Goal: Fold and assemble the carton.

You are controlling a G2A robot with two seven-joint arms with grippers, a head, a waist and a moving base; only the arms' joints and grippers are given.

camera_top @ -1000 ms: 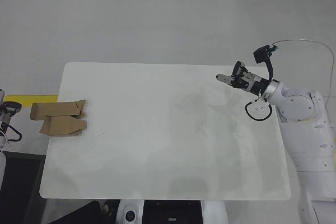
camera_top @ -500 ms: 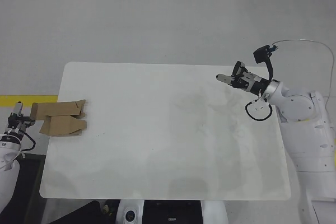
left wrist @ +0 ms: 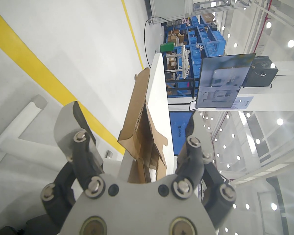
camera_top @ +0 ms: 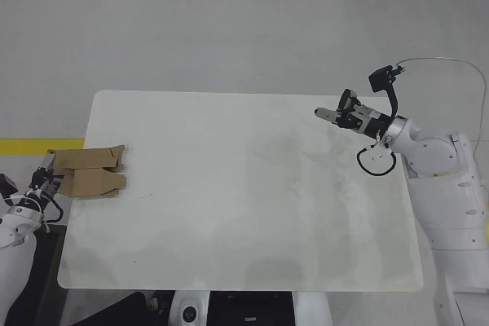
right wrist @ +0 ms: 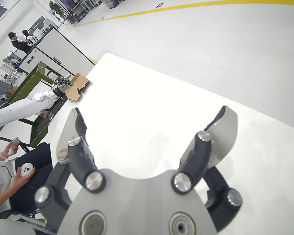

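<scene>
A flat brown cardboard carton (camera_top: 88, 171) lies on the left edge of the white table (camera_top: 244, 212), part of it jutting past the edge. My left gripper (camera_top: 47, 174) is open just off that edge, its jaws standing on either side of the carton (left wrist: 142, 128) without touching it. In the left wrist view the left gripper (left wrist: 134, 116) faces the carton's overhanging flaps. My right gripper (camera_top: 324, 113) hovers open over the table's far right part with nothing in it. From the right wrist view the right gripper (right wrist: 149, 113) looks across the table toward the carton (right wrist: 77, 88).
A green metal frame (right wrist: 36, 79) stands beyond the table's left side. A seated person holding controllers (right wrist: 24, 170) sits near the table's front left. The table's middle is bare white surface.
My left arm has moved from beside the table toward the carton's overhanging end, so its open jaws now stand around it. The right arm has stayed still.
</scene>
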